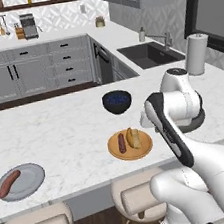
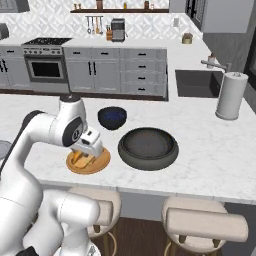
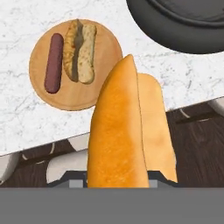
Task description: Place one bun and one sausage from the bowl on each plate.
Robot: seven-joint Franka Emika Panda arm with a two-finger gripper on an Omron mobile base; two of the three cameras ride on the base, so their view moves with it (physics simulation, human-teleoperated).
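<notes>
My gripper [image 3: 116, 178] is shut on a golden-tan bun [image 3: 118, 131], which hangs over the counter's front edge just short of the orange plate [image 3: 105, 48]. On that plate [image 1: 145, 148] lie a sausage [image 3: 54, 63] and another bun [image 3: 81, 52], side by side. The hand [image 2: 90, 143] hovers just in front of the orange plate [image 2: 102, 161], left of the wide dark bowl [image 2: 148, 145], which looks empty. Far left on the counter, the grey plate [image 1: 32, 185] carries one sausage [image 1: 9, 183].
A navy-blue bowl [image 1: 117, 101] stands behind the orange plate. A paper towel roll [image 2: 231, 95] and the sink [image 1: 149, 54] are at the back right. Stools [image 2: 205, 225] stand under the counter's front edge. My own arm covers the counter right of the orange plate in the left base view.
</notes>
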